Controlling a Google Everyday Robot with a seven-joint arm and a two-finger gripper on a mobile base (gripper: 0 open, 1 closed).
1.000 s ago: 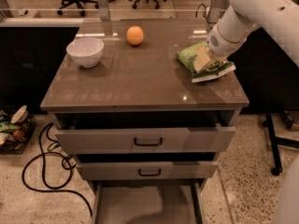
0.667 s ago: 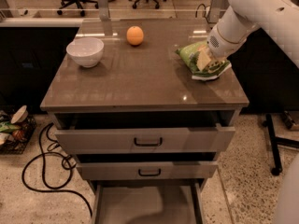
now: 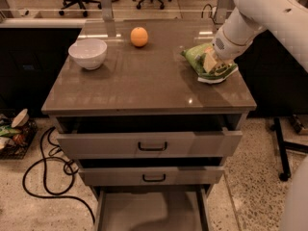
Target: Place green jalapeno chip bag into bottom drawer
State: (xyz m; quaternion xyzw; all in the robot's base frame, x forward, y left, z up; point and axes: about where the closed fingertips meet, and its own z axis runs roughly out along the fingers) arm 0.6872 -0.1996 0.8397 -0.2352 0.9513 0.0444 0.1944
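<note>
The green jalapeno chip bag (image 3: 201, 57) lies at the right rear of the cabinet top (image 3: 144, 85), with its white edge toward the front. My gripper (image 3: 210, 61) comes down from the white arm at the upper right and is shut on the bag's middle. The bag looks bunched around it and still rests on the top. The bottom drawer (image 3: 149, 211) is pulled open at the cabinet's foot, showing a bare grey floor.
A white bowl (image 3: 88, 53) stands at the left rear and an orange (image 3: 139, 36) at the middle rear. The two upper drawers (image 3: 149, 144) (image 3: 151, 175) stand slightly open. Black cables (image 3: 43, 177) lie on the floor at left. A black stand leg (image 3: 281, 148) is at right.
The bag has bunched up a little under the gripper and its front edge has drawn in slightly. The arm has barely moved.
</note>
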